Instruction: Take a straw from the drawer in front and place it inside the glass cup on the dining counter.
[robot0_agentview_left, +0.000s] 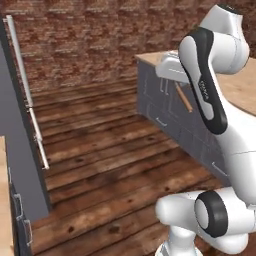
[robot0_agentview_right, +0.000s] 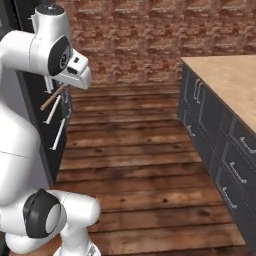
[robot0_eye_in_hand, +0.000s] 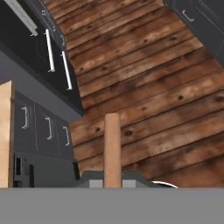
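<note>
Nearest in the hand view, the straw (robot0_eye_in_hand: 112, 151) is rising straight up from the bottom edge, a brownish-orange stick running between where the fingers sit, with the plank floor (robot0_eye_in_hand: 157, 100) lying beyond it. The gripper (robot0_agentview_left: 176, 86) is carrying the straw: in the left base view the stick (robot0_agentview_left: 183, 97) is slanting down and to the right from under the white hand, and in the right base view it (robot0_agentview_right: 52, 97) is angling down to the left below the hand (robot0_agentview_right: 75, 70). The fingertips themselves are hidden, so how narrowly the jaws are standing cannot be read beyond their being closed on the stick. The arm is holding the straw raised in the air above the wooden floor, apart from any surface. Farther off, the dining counter (robot0_agentview_right: 227, 80) is stretching along the right side of the right base view, its dark grey cabinet fronts (robot0_agentview_right: 220, 145) facing the floor. A brick wall (robot0_agentview_right: 150, 35) is closing the scene at the back.
</note>
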